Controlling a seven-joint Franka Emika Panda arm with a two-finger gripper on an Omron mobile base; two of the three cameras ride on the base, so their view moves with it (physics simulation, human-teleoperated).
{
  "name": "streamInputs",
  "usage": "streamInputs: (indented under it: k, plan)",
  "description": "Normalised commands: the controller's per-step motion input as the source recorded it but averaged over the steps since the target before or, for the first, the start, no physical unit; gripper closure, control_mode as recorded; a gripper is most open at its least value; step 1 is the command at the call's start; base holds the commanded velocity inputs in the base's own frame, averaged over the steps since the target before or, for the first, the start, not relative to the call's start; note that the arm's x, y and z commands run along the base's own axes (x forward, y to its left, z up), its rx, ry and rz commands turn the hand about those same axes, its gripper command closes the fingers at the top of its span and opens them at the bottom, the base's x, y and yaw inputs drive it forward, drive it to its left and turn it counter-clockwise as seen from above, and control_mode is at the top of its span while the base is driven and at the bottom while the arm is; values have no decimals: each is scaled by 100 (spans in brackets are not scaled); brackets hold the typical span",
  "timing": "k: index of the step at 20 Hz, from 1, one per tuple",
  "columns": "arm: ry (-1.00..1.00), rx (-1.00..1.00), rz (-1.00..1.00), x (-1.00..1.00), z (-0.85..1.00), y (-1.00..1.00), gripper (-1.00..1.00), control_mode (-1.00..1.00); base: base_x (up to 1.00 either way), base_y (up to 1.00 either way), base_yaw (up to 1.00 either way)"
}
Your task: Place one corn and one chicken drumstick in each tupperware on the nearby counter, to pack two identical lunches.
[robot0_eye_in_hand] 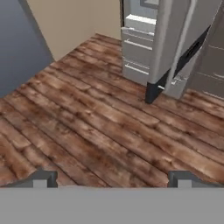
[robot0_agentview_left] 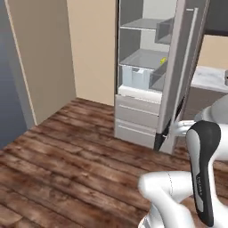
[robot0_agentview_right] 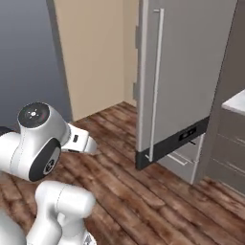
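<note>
Wood floor (robot0_eye_in_hand: 87, 127) w/ open fridge (robot0_agentview_left: 147, 67); claw (robot0_eye_in_hand: 111, 179) spread, empty.

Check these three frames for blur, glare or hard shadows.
Left base view: soft overall, the small yellow item on a fridge shelf too blurry to identify. Right base view: flat even light on the fridge door, no glare. Hand view: floor grain smeared, fingertips dim.
</note>
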Motion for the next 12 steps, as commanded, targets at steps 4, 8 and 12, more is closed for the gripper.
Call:
streamInputs:
  k: [4, 8, 12]
  plan:
    - [0, 0, 0, 0, 0, 0, -100, 100, -4, 100, 63]
    - [0, 0, 0, 0, 0, 0, -100, 100, 11, 99, 50]
    - [0, 0, 0, 0, 0, 0, -100, 100, 82, 33, 13]
